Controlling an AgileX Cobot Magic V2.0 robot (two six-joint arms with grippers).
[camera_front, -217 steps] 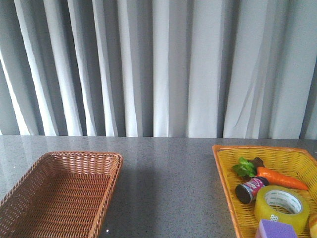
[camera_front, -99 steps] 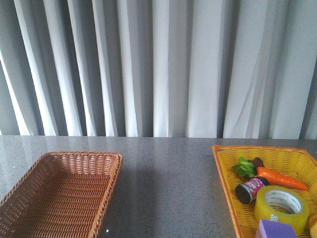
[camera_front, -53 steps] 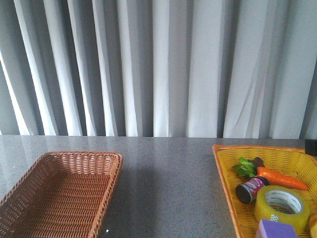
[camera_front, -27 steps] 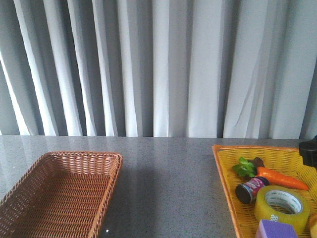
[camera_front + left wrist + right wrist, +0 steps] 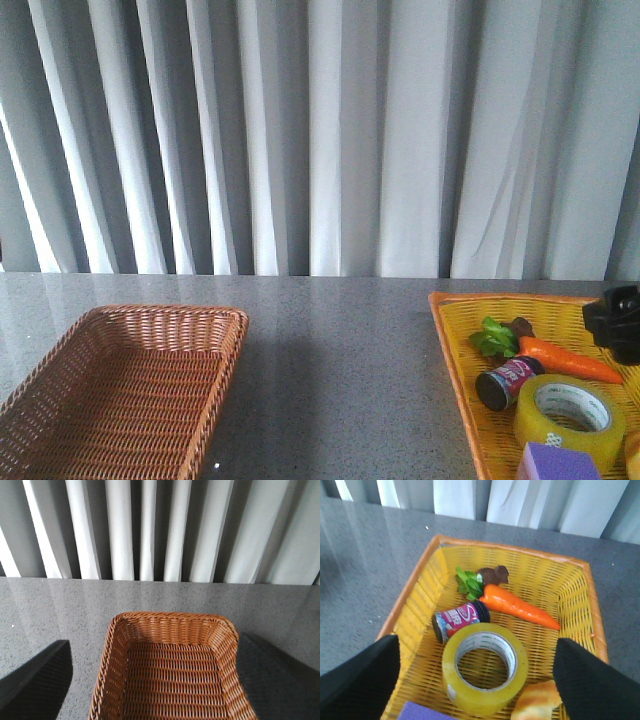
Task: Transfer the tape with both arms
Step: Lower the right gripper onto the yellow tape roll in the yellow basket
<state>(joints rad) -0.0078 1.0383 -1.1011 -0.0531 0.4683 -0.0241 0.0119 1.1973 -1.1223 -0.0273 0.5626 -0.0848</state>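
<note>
In the yellow basket (image 5: 425,582) at the right of the grey counter (image 5: 340,360), the tape (image 5: 485,667) lies flat with its white core facing up, beside a small dark can (image 5: 460,621) with a pink label, a toy carrot (image 5: 515,605), a purple block (image 5: 555,463) and a bread-like piece (image 5: 537,705). The right tool (image 5: 480,690) hangs above the roll — fingers (image 5: 355,677) spread wide on either side, gripping nothing. Over the brown wicker basket (image 5: 170,665) at the left, the left tool (image 5: 155,680) is likewise wide open and empty — only its dark fingers (image 5: 32,677) show.
</note>
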